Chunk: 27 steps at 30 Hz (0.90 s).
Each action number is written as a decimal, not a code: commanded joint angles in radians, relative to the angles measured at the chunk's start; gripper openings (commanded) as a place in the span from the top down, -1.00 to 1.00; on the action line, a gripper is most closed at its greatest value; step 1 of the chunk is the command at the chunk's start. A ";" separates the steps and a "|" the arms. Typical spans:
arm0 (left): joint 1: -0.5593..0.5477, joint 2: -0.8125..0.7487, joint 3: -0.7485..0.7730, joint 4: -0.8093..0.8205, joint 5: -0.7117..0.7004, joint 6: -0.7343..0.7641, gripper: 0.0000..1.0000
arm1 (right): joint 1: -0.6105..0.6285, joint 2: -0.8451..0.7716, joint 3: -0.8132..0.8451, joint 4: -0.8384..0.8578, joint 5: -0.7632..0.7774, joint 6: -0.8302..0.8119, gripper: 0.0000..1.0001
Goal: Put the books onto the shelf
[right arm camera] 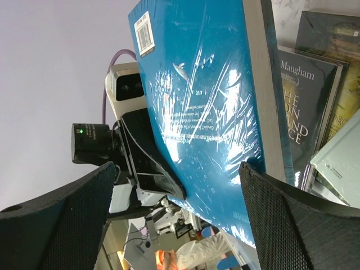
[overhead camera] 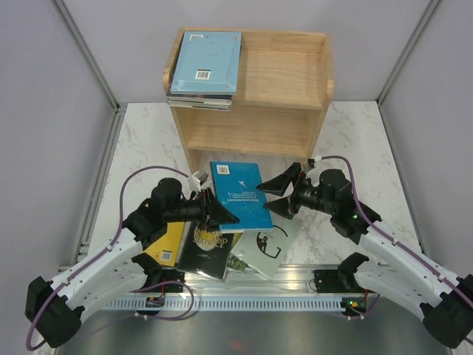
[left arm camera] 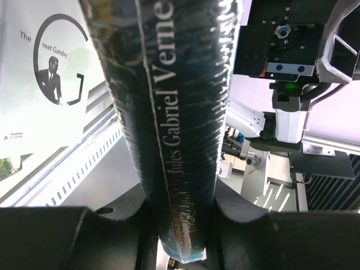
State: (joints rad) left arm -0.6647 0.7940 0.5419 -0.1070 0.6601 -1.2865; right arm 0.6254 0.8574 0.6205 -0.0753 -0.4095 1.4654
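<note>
The left claw (overhead camera: 222, 213) grips the teal book (overhead camera: 240, 194) by its spine, just in front of the shelf (overhead camera: 284, 78). The right claw (overhead camera: 275, 194) stands open beside the book's other edge. A stack of books (overhead camera: 205, 66) lies on the shelf's top, at its left side.

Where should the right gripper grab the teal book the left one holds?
The open page edge of the teal book, from the robot's right: the left gripper clamps the spine, so that edge is free and faces the right gripper.
</note>
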 commanded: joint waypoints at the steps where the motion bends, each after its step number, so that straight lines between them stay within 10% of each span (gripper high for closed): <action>1: 0.011 -0.035 0.148 0.121 0.110 0.030 0.95 | 0.004 0.002 0.030 -0.032 -0.003 -0.060 -0.88; 11: 0.024 -0.039 0.280 -0.146 0.113 0.197 0.95 | -0.001 -0.014 0.076 -0.092 0.061 -0.071 -0.86; 27: 0.025 -0.029 0.328 -0.146 0.122 0.210 0.95 | 0.004 0.032 0.073 0.034 0.005 0.001 -0.71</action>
State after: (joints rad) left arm -0.6445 0.7895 0.7918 -0.4244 0.7116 -1.1309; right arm 0.6254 0.9104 0.7094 -0.1368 -0.3805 1.4113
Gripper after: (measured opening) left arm 0.350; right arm 0.863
